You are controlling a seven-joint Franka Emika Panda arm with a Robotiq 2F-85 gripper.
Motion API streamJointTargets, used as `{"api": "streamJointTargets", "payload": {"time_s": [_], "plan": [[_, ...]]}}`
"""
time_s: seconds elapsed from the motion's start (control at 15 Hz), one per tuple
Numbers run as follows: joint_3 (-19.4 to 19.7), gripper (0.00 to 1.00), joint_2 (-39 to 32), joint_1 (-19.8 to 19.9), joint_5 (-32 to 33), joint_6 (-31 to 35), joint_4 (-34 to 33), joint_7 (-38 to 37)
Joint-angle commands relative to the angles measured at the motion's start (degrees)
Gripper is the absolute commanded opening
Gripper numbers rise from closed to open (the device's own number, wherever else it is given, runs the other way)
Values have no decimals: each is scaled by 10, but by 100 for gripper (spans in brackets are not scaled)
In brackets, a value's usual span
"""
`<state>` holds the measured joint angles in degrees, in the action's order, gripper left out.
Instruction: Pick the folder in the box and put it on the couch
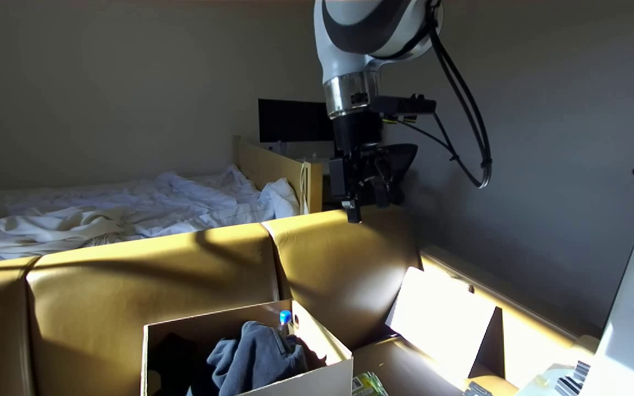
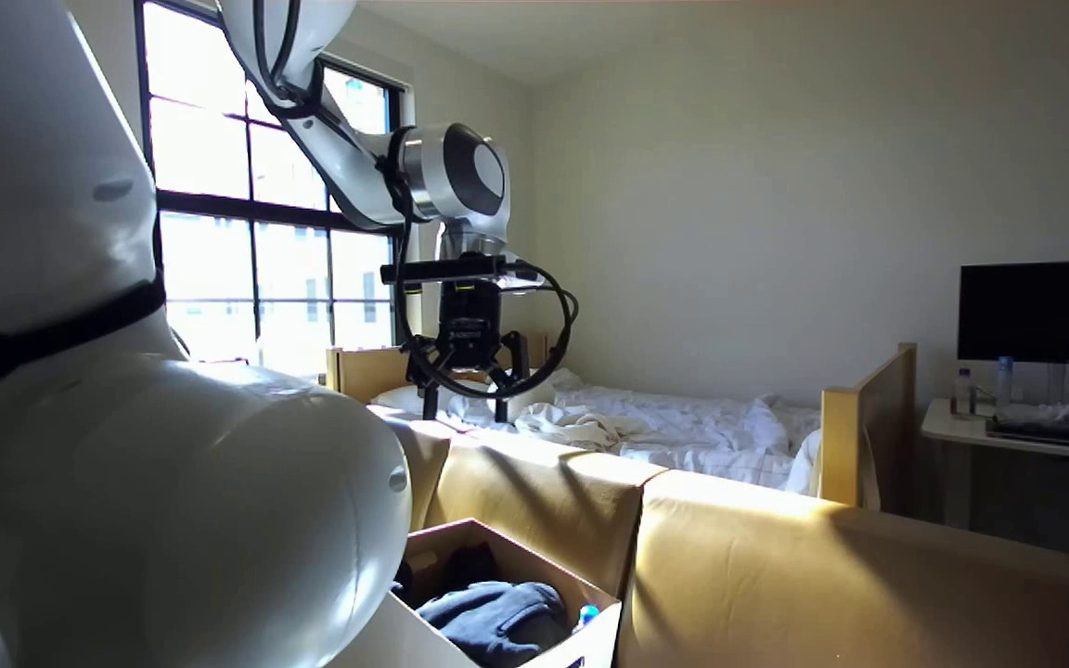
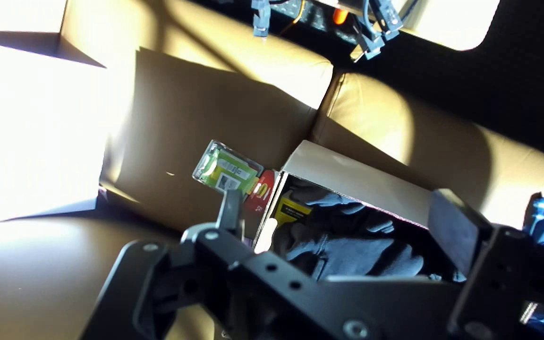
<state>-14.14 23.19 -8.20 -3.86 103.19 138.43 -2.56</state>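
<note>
The white box (image 1: pixel 303 382) stands on the tan couch (image 1: pixel 146 308); both also show in the other views, the box (image 2: pixel 381 640) (image 3: pixel 361 182) and the couch (image 2: pixel 776 566) (image 3: pixel 182 113). Inside the box lie dark blue cloth (image 1: pixel 256 357) (image 3: pixel 361 255), a blue-capped bottle (image 1: pixel 285 317) (image 2: pixel 587 613) and a yellow item with a black label (image 3: pixel 292 210). I cannot make out a folder for certain in the box. My gripper (image 1: pixel 367 209) (image 2: pixel 466 408) (image 3: pixel 340 203) is open and empty, above the couch, its fingers pointing down.
A bright white panel or box (image 1: pixel 442 319) (image 3: pixel 31 127) leans at the couch's end. A green and red package (image 1: pixel 369 384) (image 3: pixel 228 171) lies beside the box. Behind the couch back stand a bed (image 1: pixel 174 203) (image 2: pixel 683 427) and a monitor (image 1: pixel 295 121) (image 2: pixel 1045 311).
</note>
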Motion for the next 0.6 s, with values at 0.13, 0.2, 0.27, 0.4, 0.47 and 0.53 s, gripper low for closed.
{"api": "streamJointTargets", "payload": {"time_s": [0.13,0.2,0.27,0.4,0.47,0.53], "plan": [[-7,100,4,-15,57,-4,8,-50],[-7,100,4,-18,57,-4,7,-50],[-5,100,3,-18,56,-4,7,-49],[-2,100,3,-18,56,-4,7,-49],[-1,100,3,-18,56,-4,7,-49],[-1,100,3,-17,56,-4,7,-49]]}}
